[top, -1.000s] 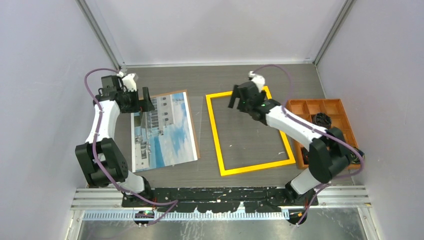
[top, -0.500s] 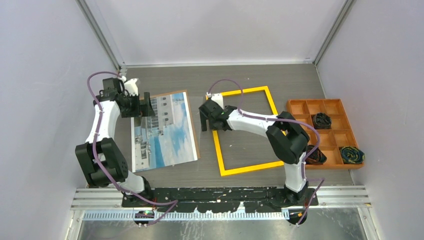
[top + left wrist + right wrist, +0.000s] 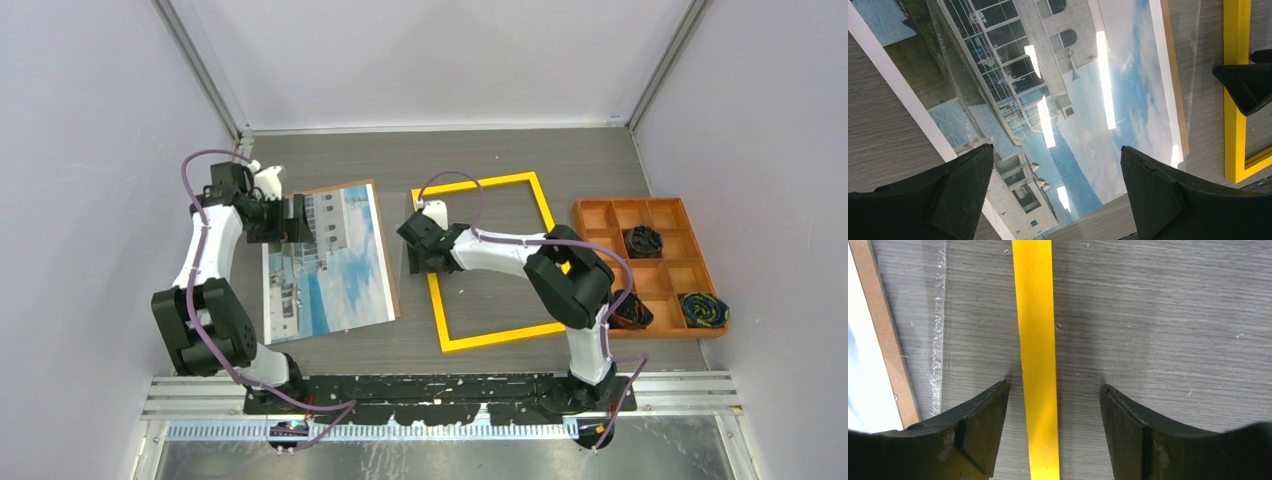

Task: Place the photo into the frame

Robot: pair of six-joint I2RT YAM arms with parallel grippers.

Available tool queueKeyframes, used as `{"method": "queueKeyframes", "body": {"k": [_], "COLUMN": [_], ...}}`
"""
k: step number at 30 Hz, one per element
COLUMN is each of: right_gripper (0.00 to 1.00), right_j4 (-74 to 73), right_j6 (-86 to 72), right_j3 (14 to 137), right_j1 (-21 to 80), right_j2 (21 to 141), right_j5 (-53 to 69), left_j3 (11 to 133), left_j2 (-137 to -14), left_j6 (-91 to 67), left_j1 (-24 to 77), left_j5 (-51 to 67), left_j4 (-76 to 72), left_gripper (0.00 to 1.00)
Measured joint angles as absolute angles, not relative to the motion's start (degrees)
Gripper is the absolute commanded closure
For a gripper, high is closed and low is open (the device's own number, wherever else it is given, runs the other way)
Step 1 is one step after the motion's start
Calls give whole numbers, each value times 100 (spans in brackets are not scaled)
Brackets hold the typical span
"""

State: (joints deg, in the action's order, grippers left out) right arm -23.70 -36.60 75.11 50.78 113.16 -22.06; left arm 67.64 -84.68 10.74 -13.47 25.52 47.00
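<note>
The photo (image 3: 330, 265) of sky and buildings lies face up at left on a brown backing board (image 3: 392, 270), under a clear sheet. It fills the left wrist view (image 3: 1073, 110). The yellow frame (image 3: 490, 337) lies flat at centre. My left gripper (image 3: 297, 220) is open above the photo's far left part, its fingertips (image 3: 973, 165) apart over the print. My right gripper (image 3: 418, 255) is open and low, straddling the frame's left bar (image 3: 1038, 355), one finger (image 3: 983, 415) on each side, not touching it.
An orange compartment tray (image 3: 600, 212) with dark coiled items stands at right. The clear sheet's edge (image 3: 938, 340) and the board's edge (image 3: 883, 340) lie just left of the frame's bar. Grey walls enclose the table.
My right arm swung from the frame's far edge to its left bar and lowered over it. My left gripper shifted slightly over the photo's far left corner.
</note>
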Motion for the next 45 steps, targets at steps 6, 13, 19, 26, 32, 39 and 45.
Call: {"method": "queueKeyframes", "body": {"k": [6,13,19,26,32,39,45], "right_gripper": [65,82,88,90,90,90,90], "right_j4": [-2121,-2351,-3135,-3463,-3555,-3470,-2895], "right_j6": [-3822,-3990,-4375,-4818,-5229,-5728,-6278], "right_j3": [7201,7240,8005,9209,9819,10167,9985], "right_j1": [5168,5221,5227,5229,5234,5214,5081], "right_j2": [11148,11069,11026,10702,10372,10193,10077], "right_j5": [-2403,-2206,-2001,-1402,-851,-161,521], "left_j3": [6766,6768,7076,7330,7470,7577,7596], "left_j2": [-8444,-8442,-8611,-8753,-8753,-8750,-8672], "left_j6": [1098,1094,1063,993,945,928,921], "left_j1": [-1127,-554,-510,-510,-515,-515,-515], "left_j5": [2447,2250,2244,2276,2370,2550,2644], "left_j4": [4740,4790,5109,5275,5492,5634,5690], "left_gripper": [0,0,0,0,0,0,0]}}
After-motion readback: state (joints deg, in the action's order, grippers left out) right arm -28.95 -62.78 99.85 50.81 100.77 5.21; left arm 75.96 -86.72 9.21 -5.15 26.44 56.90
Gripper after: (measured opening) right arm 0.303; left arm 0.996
